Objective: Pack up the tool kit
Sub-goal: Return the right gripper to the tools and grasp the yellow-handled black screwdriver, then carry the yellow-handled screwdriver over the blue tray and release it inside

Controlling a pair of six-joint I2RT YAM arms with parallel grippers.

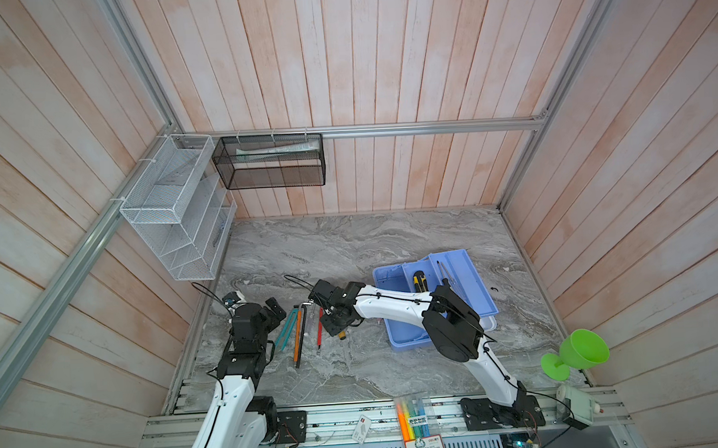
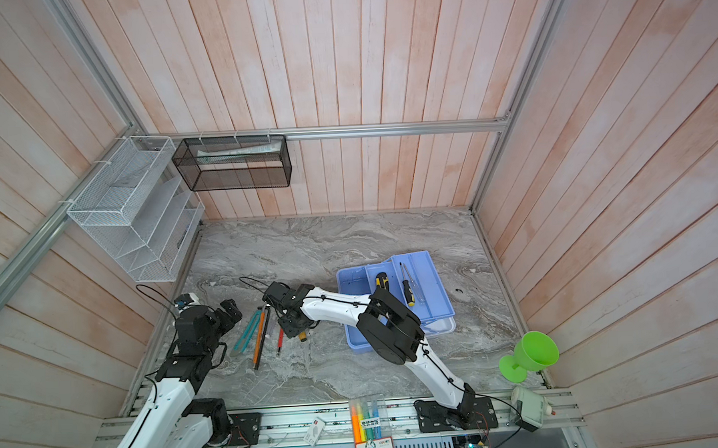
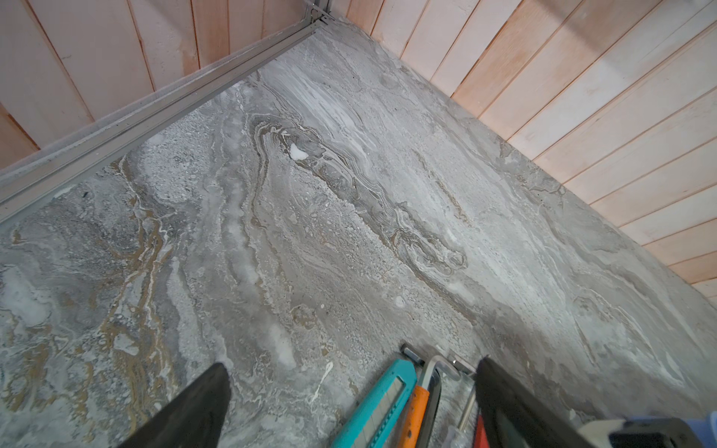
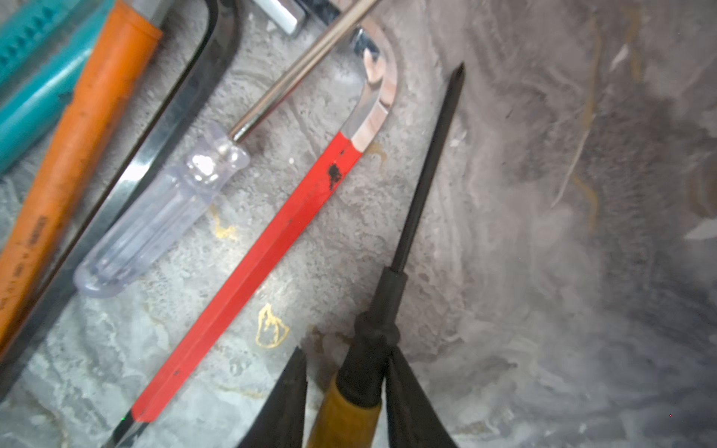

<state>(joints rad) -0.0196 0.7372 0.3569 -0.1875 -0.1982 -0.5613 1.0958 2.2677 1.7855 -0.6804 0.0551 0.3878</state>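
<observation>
The tool kit's light blue base [image 1: 399,335] lies open at the right, with a blue tray [image 1: 472,278] resting across it. In the tray lies a yellow-black screwdriver [image 2: 406,289]. Left of the case, a teal knife [image 1: 285,330], an orange-handled tool [image 1: 297,333], a red-sleeved tool [image 1: 320,328] and a clear-handled screwdriver [image 4: 163,217] lie side by side. My right gripper [image 4: 345,360] straddles the handle of a second yellow-black screwdriver [image 4: 388,306]. One finger touches the handle and a thin gap shows at the other. My left gripper [image 3: 351,362] stands wide open beside the teal knife.
A green goblet [image 1: 575,355] stands at the front right corner. A clear pack of highlighters [image 1: 413,420] lies on the front rail. A white mesh rack [image 1: 173,208] and a black mesh basket [image 1: 269,162] hang on the back left walls.
</observation>
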